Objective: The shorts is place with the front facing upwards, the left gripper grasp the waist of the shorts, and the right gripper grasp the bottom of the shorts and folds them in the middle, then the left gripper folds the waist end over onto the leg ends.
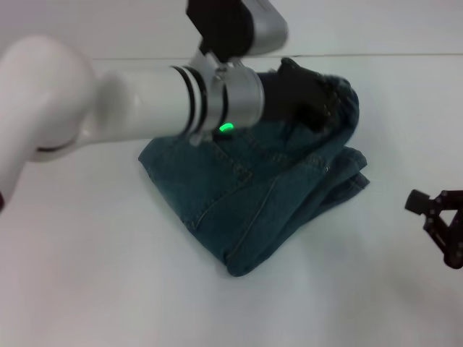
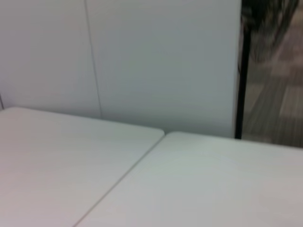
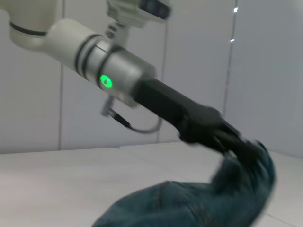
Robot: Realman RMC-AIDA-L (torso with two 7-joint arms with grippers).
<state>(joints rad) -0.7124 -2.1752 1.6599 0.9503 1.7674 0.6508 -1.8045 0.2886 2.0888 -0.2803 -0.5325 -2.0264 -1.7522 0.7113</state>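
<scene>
From the head view, the left claw (image 1: 318,97) is clamped on the shorts (image 1: 253,195), lifting the waist over the folded bundle mid-worktop (image 1: 108,289); better to carry it level and line up the edges. The right claw (image 1: 438,217) idles near the right edge, fingers closed. The left wrist view shows only bare worktop. The right wrist view confirms the left claw's grip, with room all round.

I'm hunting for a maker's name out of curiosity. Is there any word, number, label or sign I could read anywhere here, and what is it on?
None can be read.
Left arm: only a green light, no lettering.
Shorts, held up by the left gripper: no legible tag or brand patch.
Right gripper, off to the side: no markings.
Table: plain white.
</scene>
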